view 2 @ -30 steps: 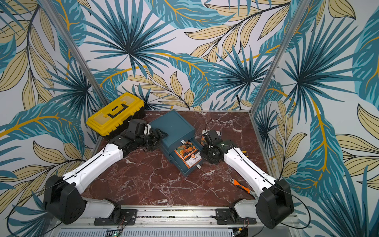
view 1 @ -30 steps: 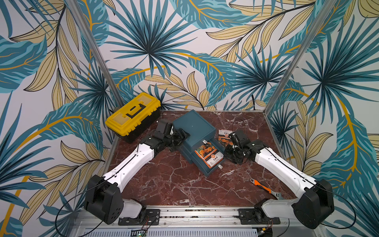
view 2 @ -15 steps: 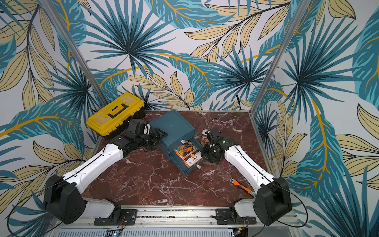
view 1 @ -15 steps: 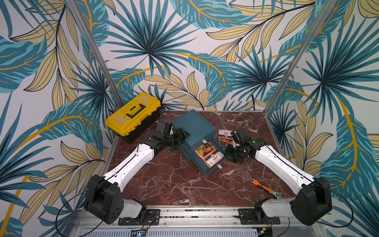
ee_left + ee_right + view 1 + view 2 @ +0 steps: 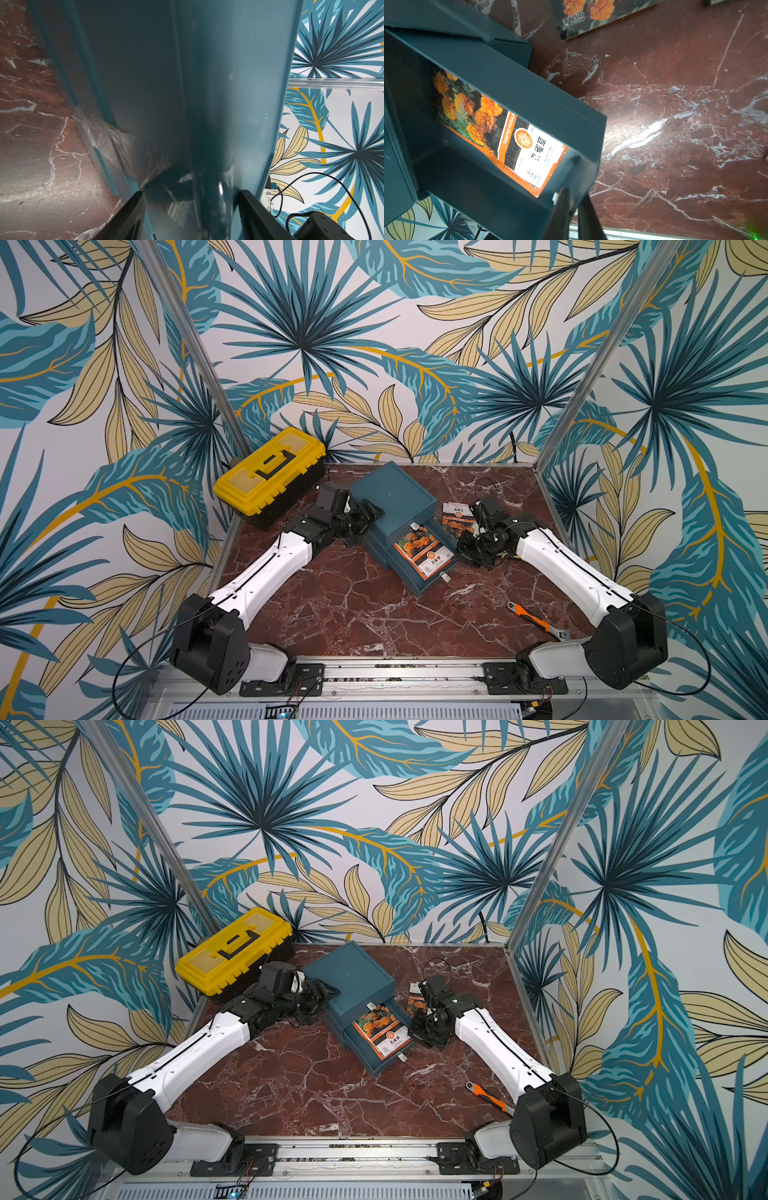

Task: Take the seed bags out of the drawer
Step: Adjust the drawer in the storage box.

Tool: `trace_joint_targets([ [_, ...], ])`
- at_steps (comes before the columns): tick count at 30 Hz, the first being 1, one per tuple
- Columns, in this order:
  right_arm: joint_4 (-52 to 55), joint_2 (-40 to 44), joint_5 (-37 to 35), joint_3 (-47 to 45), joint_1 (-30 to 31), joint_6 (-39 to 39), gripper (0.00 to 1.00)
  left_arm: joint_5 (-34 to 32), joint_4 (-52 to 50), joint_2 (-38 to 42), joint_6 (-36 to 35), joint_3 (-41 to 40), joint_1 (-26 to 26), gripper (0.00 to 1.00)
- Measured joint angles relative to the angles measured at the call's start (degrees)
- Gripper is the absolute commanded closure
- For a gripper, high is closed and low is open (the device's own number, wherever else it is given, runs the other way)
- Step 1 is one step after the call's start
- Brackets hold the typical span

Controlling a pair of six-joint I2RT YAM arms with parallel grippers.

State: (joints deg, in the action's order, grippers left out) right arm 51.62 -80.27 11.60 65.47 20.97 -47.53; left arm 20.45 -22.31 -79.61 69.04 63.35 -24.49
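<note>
One seed bag point(image 5: 424, 551) lies face up inside the open drawer point(image 5: 432, 590) of the cabinet point(image 5: 390, 493); a second seed bag point(image 5: 457, 516) lies on the table point(image 5: 332, 614) just beside the cabinet. The right gripper point(image 5: 576, 209) has its fingers almost together at the drawer's front corner, grip unconfirmed. The left gripper point(image 5: 191, 192) is held part open across the cabinet's edge

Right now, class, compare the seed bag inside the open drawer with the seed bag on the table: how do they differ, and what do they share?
Place: the drawer bag sits inside the pulled-out drawer; the table bag lies on the table beside the cabinet. View: the drawer bag shows almost whole in both top views; the right arm hides part of the table bag. Shared: both show orange flowers.
</note>
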Motion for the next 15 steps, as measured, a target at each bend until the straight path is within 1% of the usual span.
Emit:
trace_joint_targets([
  [15,3.1,0.0,3.1,1.5,-1.1,0.0,1.00,0.1,0.2,0.0,0.0,-0.1,0.0,0.26],
])
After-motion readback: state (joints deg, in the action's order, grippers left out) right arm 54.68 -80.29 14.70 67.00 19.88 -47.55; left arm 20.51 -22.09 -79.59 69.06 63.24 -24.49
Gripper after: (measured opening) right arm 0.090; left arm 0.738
